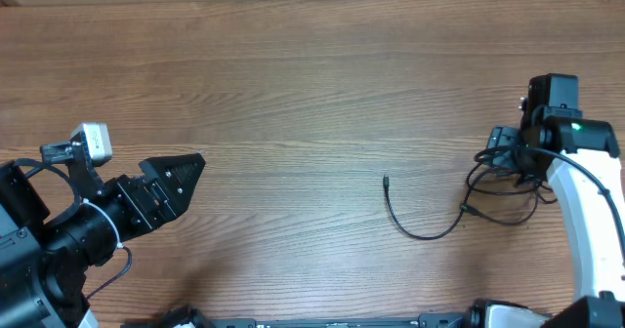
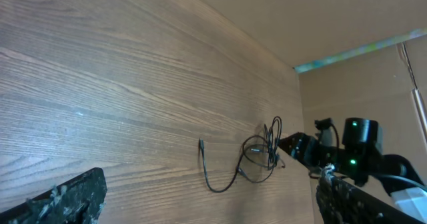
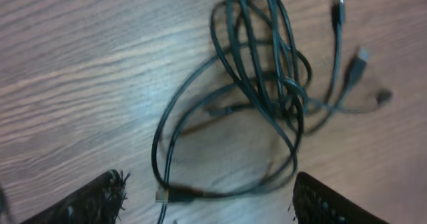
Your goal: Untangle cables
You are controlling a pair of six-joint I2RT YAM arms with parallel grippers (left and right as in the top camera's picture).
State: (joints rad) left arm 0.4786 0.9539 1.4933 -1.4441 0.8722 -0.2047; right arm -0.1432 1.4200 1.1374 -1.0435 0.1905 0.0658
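Right wrist view: cables [image 3: 267, 97] lie tangled just ahead of the right claw [image 3: 210, 201], spread wide and empty.

The cables [image 1: 463, 211] lay bunched on the counter [image 1: 293, 74] at the right of the overhead frame, one strand curving left toward the centre. The right claw [image 1: 498, 152] stood over the bunch. The left claw [image 1: 188, 172] sat at lower left, well apart.
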